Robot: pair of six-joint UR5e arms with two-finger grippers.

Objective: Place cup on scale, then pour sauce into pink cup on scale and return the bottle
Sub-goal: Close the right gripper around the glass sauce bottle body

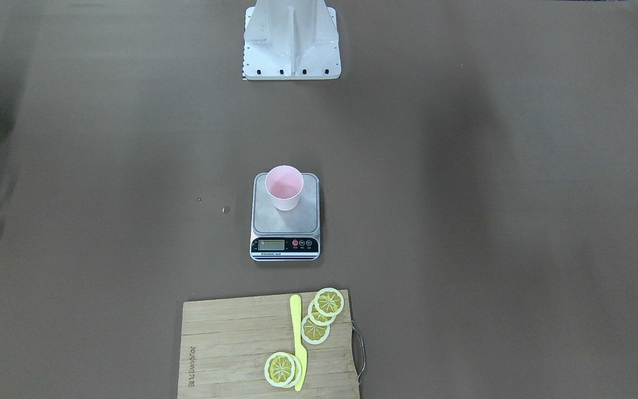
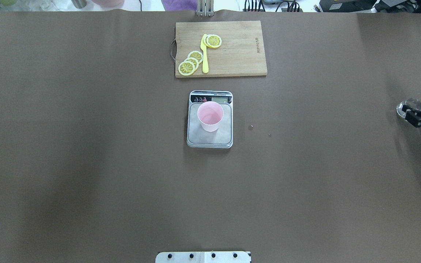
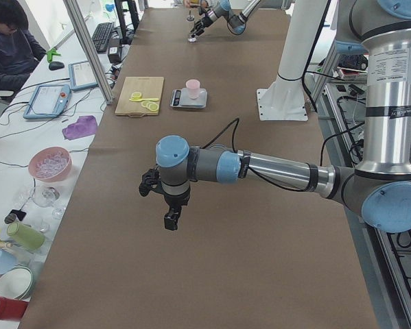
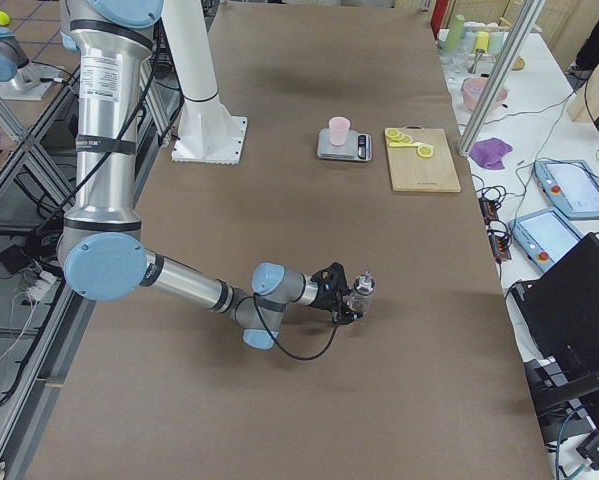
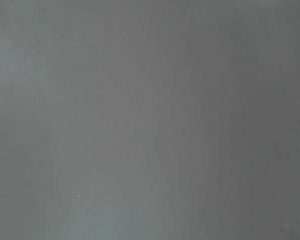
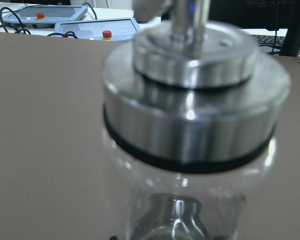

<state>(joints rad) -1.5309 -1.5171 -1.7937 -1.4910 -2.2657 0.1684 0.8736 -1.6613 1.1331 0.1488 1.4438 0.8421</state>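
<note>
The pink cup stands upright on the steel platform of the scale at mid-table. Clear sauce does not show inside it. Far to the right, the glass bottle with its silver spout stands on the table. My right gripper is around the bottle's lower body, its fingers against the glass. The bottle's cap fills the right wrist view. My left gripper hangs above bare table; whether it is open or shut I cannot tell.
A wooden cutting board with lemon slices and a yellow knife lies beyond the scale. Two small droplets sit on the brown mat right of the scale. The robot's base plate is at the near edge.
</note>
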